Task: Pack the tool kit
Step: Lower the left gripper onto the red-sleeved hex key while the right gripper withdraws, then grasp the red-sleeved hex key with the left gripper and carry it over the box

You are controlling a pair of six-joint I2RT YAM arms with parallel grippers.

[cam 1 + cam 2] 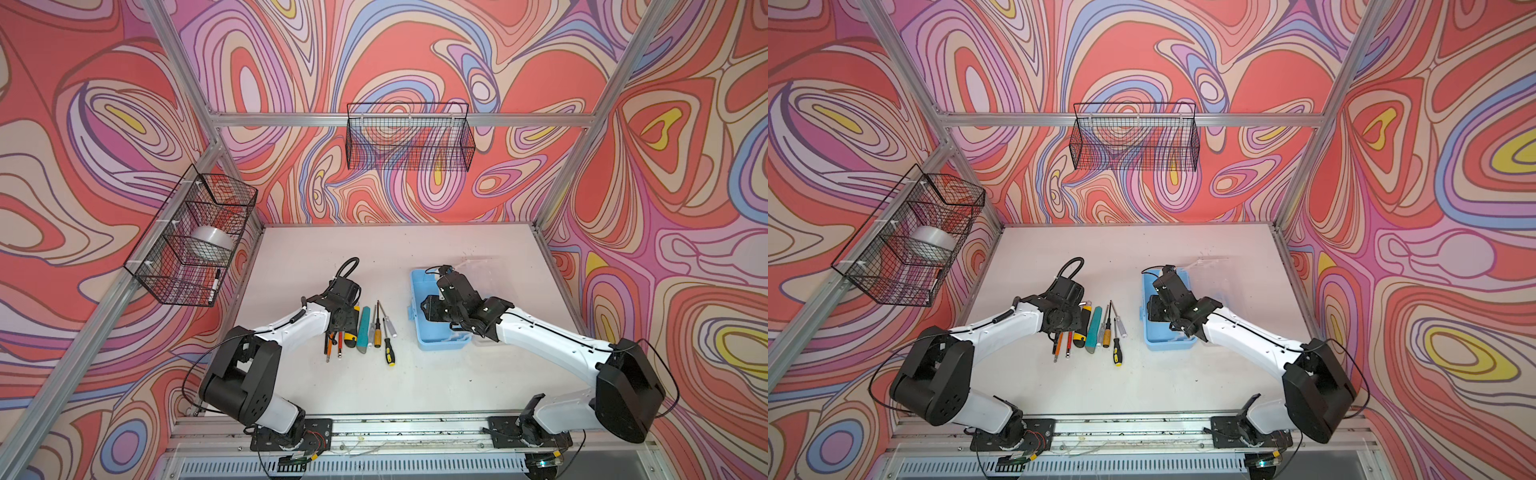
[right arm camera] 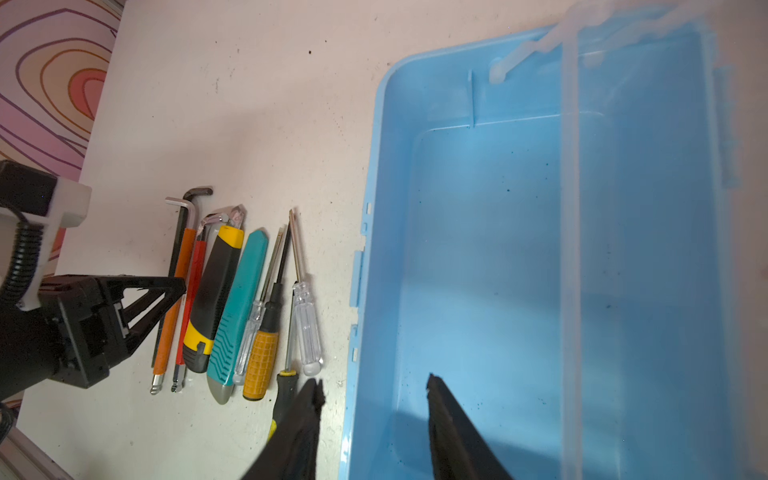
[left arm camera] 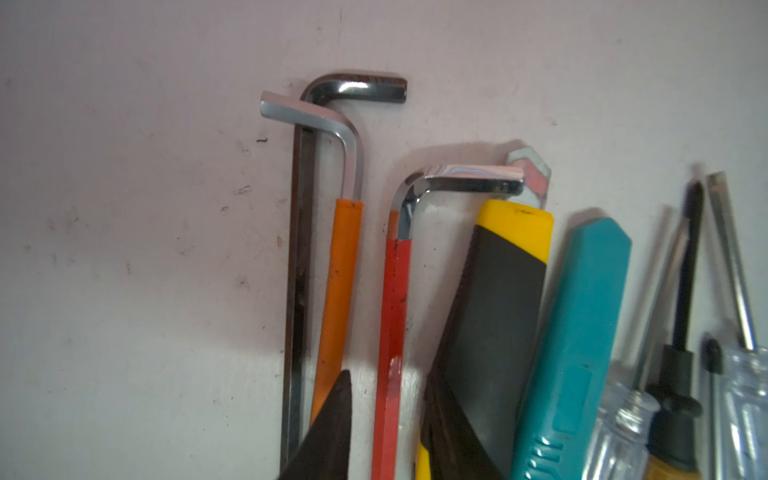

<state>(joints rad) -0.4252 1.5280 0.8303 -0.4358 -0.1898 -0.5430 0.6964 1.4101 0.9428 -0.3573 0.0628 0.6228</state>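
left jaws straddle red hex key [image 3: 395, 291] on bench [image 3: 124, 249], nearly closed; can't tell if pinching. right jaws spread above blue box [image 2: 386, 187] wall.

Hex keys [image 3: 338, 257] lay beneath the left claw [image 3: 390, 395]; knives [image 1: 363, 328], screwdrivers [image 1: 377, 332], then the box [image 1: 440, 343] lay to its right.

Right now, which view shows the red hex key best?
Left wrist: the red hex key is close up, bend and sleeve sharp. Right wrist shows it whole but small; in both top views the left arm covers much of it.
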